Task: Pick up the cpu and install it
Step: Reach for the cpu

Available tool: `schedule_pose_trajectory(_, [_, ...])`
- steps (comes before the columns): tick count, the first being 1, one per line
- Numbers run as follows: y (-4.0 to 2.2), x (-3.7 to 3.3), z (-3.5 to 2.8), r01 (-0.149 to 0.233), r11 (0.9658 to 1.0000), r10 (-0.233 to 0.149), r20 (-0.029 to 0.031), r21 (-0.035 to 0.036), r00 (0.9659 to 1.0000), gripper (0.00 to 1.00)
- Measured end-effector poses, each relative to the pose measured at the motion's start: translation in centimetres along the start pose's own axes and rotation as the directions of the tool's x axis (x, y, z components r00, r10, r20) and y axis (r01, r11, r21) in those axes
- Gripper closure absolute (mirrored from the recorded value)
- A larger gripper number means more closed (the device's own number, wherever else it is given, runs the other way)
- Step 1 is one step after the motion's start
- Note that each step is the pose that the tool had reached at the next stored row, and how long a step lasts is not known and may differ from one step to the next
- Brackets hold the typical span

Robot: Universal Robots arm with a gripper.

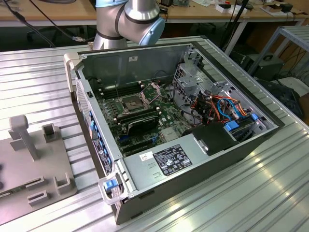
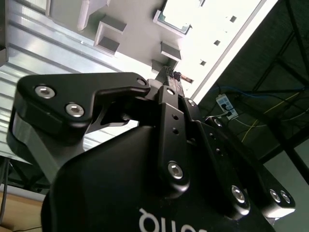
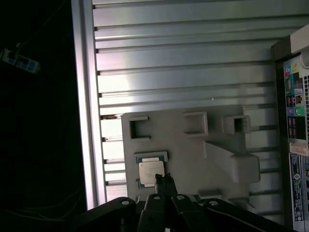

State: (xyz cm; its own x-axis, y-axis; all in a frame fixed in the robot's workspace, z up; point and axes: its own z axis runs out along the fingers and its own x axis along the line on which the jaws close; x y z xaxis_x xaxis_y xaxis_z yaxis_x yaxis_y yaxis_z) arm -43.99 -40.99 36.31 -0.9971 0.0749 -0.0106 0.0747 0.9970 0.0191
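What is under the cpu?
A grey plate, lying on the ribbed table. The cpu sits in a small bracket on it; the gripper hides one corner.

cpu (image 3: pixel 148 171) corner obsc. by hand (image 3: pixel 164 179); fixture plate (image 1: pixel 48 159) cut off, exterior view's left.

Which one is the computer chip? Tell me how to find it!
Find the ribbed metal table, then the flat grey tray lying on it beside the computer case. The chip is the small shiny silver square on that tray; the brackets around it are plain grey.
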Motion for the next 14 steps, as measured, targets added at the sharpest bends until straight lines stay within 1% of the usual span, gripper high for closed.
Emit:
schedule_pose_trajectory(3, [-0.02, 0.07, 0.15, 0.000, 1.0000, 0.000, -0.0008, 0.0058, 1.0000, 0.89])
schedule_pose_trajectory(8, [-0.06, 0.21, 0.41, 0.000, 0.9999, 0.000, -0.0016, 0.0131, 1.0000, 0.89])
schedule_pose_trajectory(14, [-0.13, 0.41, 0.65, 0.000, 0.9998, 0.000, -0.0019, 0.0190, 1.0000, 0.89])
